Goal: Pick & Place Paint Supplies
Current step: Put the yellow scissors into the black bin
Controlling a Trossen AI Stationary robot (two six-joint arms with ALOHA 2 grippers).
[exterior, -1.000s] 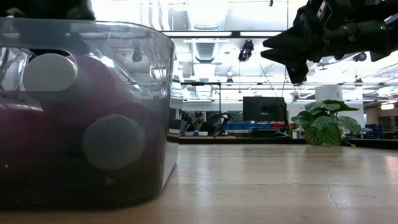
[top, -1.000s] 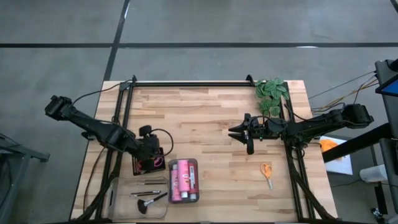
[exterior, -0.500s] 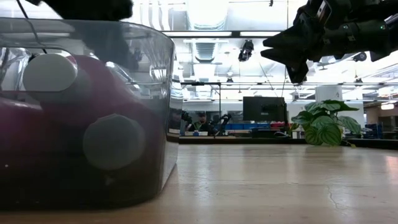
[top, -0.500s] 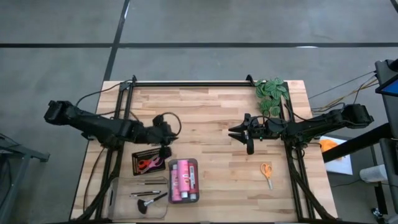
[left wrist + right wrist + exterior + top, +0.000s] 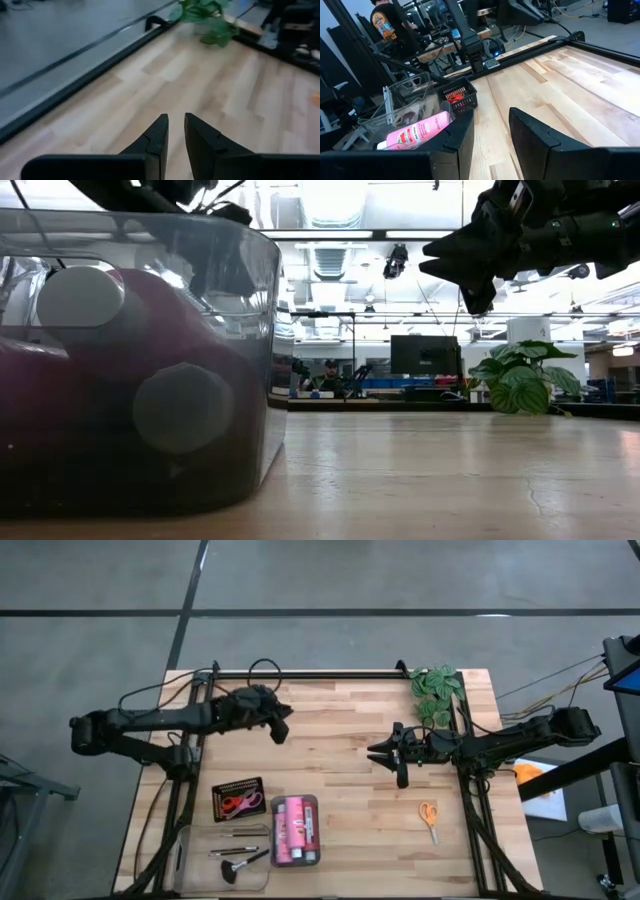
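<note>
Since it rose, left claw (image 5: pixel 282 724) far-side, empty.

You have a wooden table (image 5: pixel 340 740) of light planks. On it, near the front left, a black tray (image 5: pixel 238 800) stands beside a clear tray (image 5: pixel 296 830) and a second clear tray (image 5: pixel 225 855). Orange scissors (image 5: pixel 429 817) lie alone at the front right. A green plant (image 5: pixel 436 692) sits at the far right corner.

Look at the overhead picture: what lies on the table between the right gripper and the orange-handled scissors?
Nothing: from right gripper to orange-handled scissors, the high view shows bare wood.
</note>
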